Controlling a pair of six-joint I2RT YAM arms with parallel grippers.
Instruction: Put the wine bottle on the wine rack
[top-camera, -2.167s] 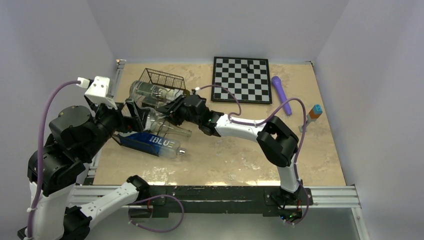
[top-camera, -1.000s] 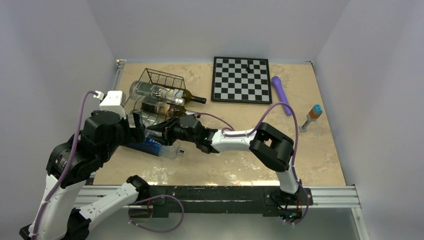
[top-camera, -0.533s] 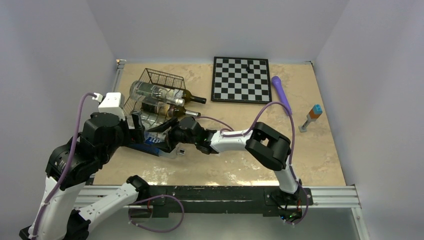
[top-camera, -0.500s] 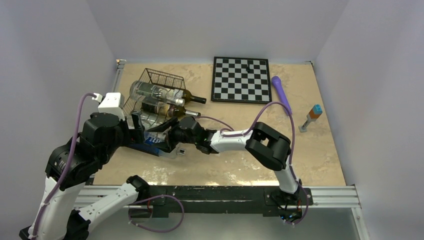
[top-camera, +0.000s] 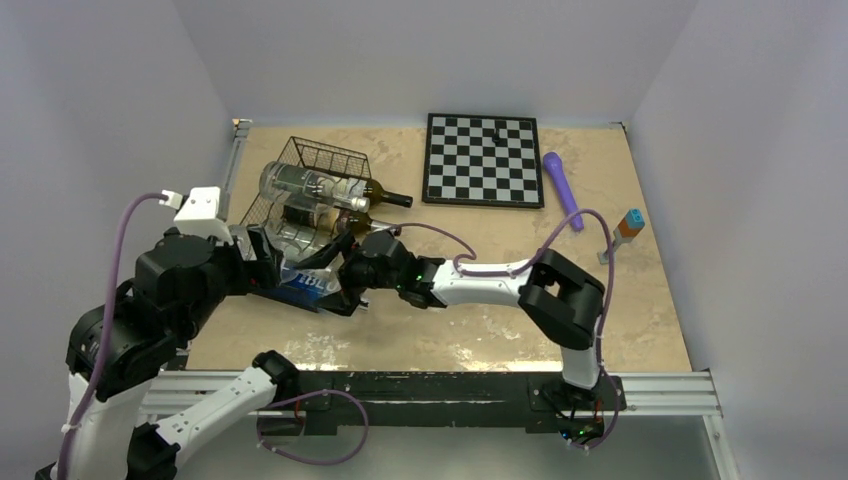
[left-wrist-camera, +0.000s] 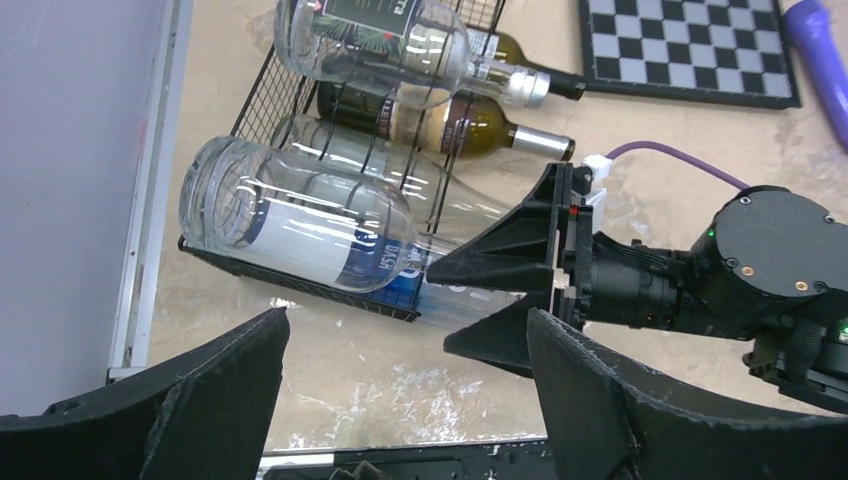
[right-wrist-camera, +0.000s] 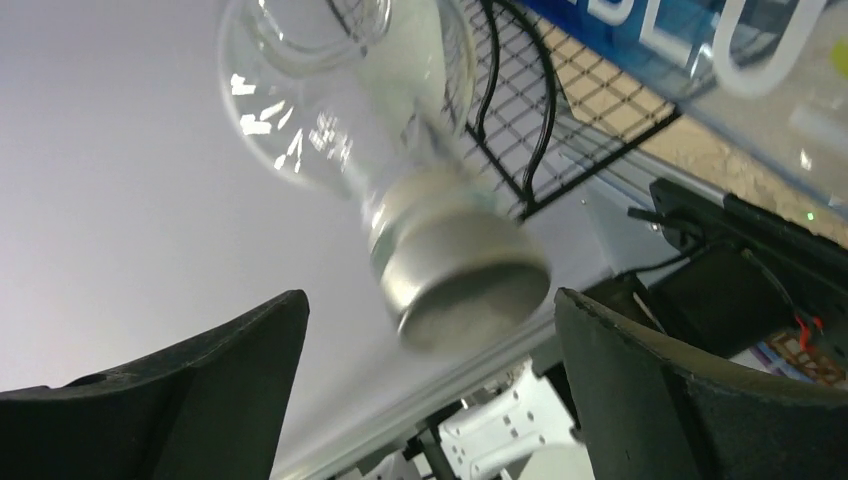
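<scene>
Clear glass neck lies free inside the right end effector, just opened wide — the wine bottle rests on the wine rack's lower edge, frame left; left end effector open also — placement seems done.

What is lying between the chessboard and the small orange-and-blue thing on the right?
A purple stick-like object lies between the chessboard and the orange-and-blue thing, seen in the top view.

The beige mottled surface is carrying the black wire wine rack at its far left, the chessboard lying flat at far centre, a purple rod-shaped object just right of it, and a small orange-and-blue piece standing near the right edge.
</scene>
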